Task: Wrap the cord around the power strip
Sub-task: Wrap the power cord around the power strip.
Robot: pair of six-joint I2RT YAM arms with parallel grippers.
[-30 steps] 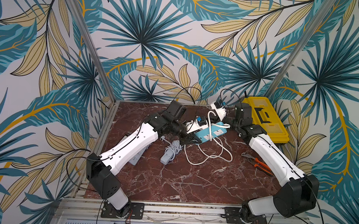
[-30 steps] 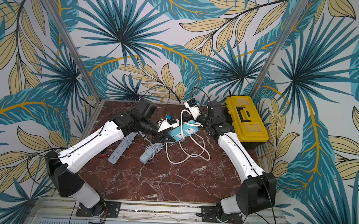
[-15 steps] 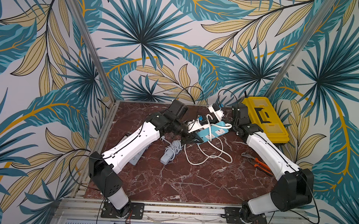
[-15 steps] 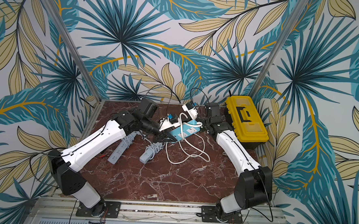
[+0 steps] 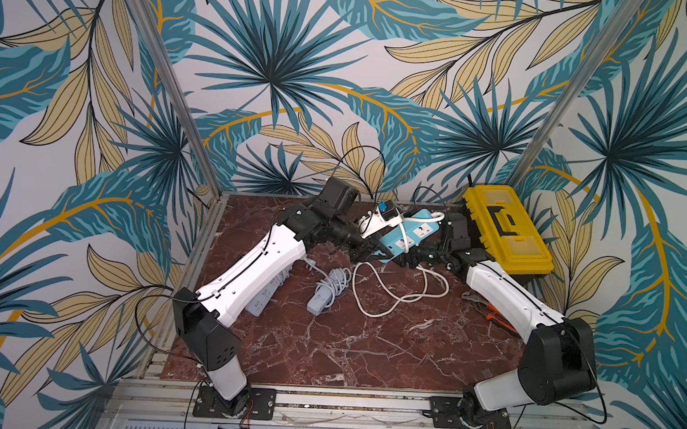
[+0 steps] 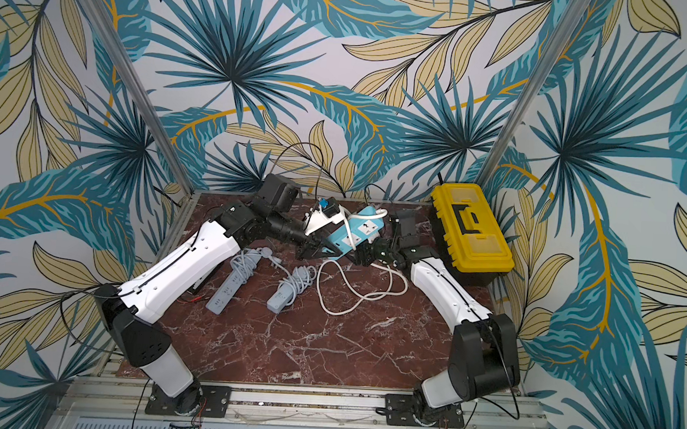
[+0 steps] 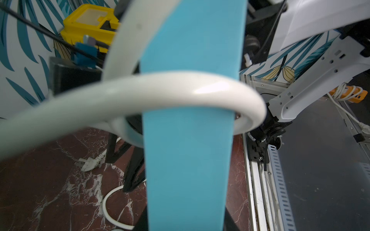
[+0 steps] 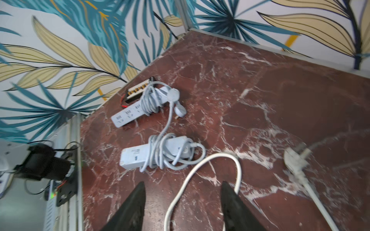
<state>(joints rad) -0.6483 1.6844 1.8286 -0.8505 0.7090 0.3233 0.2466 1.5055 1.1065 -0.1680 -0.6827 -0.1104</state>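
Mid-wrap stage. Left tool clamped on blue power strip, strip held tilted above tabletop. One turn of white cord around strip; remainder slack on tabletop. Right tool jaws apart, cord passing between, ungripped. Next move, as judged: grip slack, carry it over strip for further turn.

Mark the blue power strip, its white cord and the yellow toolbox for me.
blue power strip (image 7: 188,160): left wrist view, bare blue body below the wrap.
white cord (image 7: 180,88): left wrist view, loop crossing the strip.
yellow toolbox (image 5: 523,249): a top view, lid.
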